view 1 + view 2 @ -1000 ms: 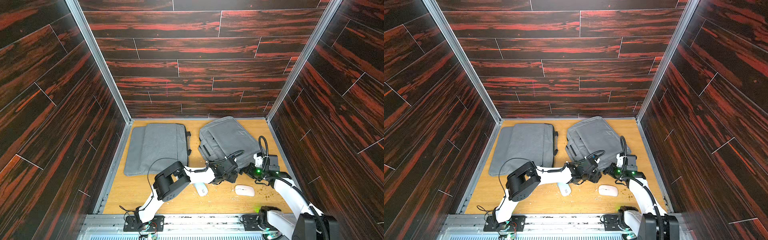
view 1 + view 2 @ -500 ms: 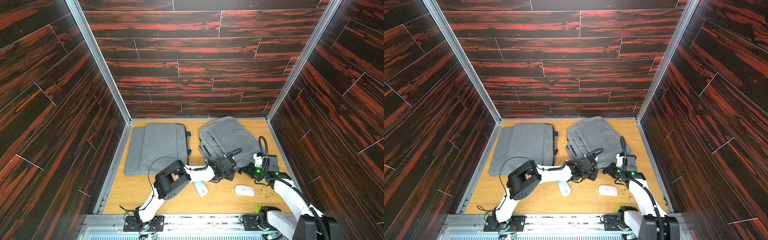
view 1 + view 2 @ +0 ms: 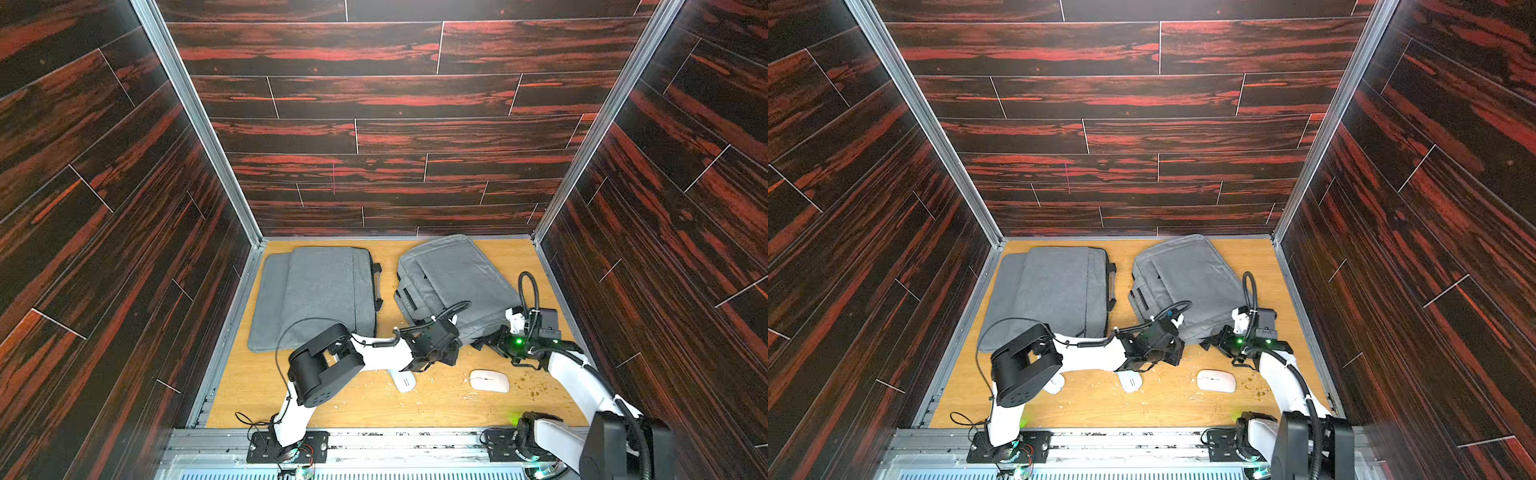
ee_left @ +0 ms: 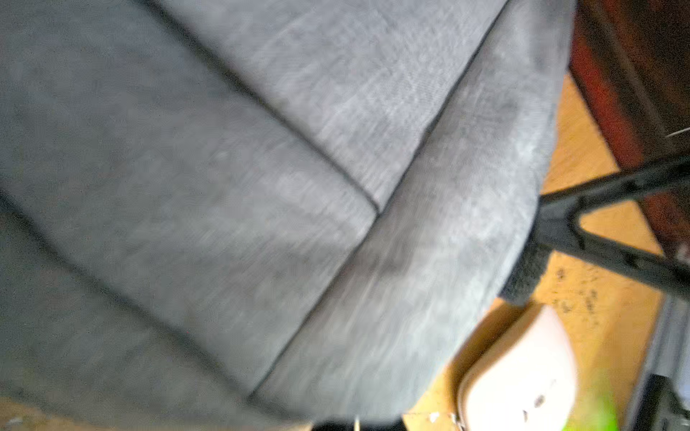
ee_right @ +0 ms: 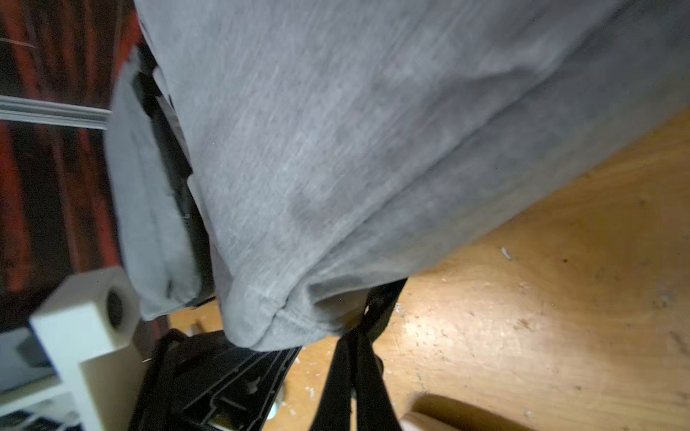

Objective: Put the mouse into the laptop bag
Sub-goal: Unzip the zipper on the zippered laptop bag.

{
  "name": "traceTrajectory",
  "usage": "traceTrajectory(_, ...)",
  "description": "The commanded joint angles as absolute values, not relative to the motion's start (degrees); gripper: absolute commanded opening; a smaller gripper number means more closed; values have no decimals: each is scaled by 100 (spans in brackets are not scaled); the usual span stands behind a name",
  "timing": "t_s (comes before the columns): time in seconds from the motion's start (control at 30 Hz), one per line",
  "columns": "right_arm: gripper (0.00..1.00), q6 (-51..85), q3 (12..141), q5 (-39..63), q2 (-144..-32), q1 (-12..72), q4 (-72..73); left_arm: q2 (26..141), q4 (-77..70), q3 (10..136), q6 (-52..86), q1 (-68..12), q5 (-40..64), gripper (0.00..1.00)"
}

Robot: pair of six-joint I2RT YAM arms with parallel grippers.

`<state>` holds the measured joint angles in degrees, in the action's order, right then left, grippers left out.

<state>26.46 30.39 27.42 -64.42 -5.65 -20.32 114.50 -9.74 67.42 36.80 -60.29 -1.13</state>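
**Both claws at the near edge of the right bag, mice out on the counter**

Dark red-streaked wood walls (image 3: 374, 124) close in the scene on the left, right and far sides. The light wooden counter (image 3: 365, 403) fills the floor between them. Two grey bags lie on its far half. The left laptop bag (image 3: 320, 295) lies flat and square to the walls. The right laptop bag (image 3: 453, 282) is turned at an angle, and its near edge bulges up a little.

The left arm (image 3: 374, 359) reaches across from the near left. The right arm (image 3: 582, 382) comes in from the near right. Both end at the near edge of the right laptop bag.

The left claw (image 3: 451, 355) is closed, just beside that edge, and whether it grips anything I cannot tell. The right claw (image 5: 358, 336) is pinched tight on a dark strip of the right laptop bag at its near corner, with the grey fabric puckered above it.

The white mouse (image 3: 489, 381) lies outside the bag on bare counter, near the right arm and nearer than both claws. A second mouse (image 3: 405, 381) lies to its left, partly under the left arm. Pale crumbs (image 3: 536, 388) dot the counter around them
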Motion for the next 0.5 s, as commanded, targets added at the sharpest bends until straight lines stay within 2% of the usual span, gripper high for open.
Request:
traceTrajectory(0.0,0,2547,3287,2225,-6531,-917,-1778,11209,-516,6365,3903,-5829,-410,0)
traceTrajectory(0.47,0,2712,3299,2131,-6605,-1601,-1520,11179,-482,6110,3786,-5540,-505,0)
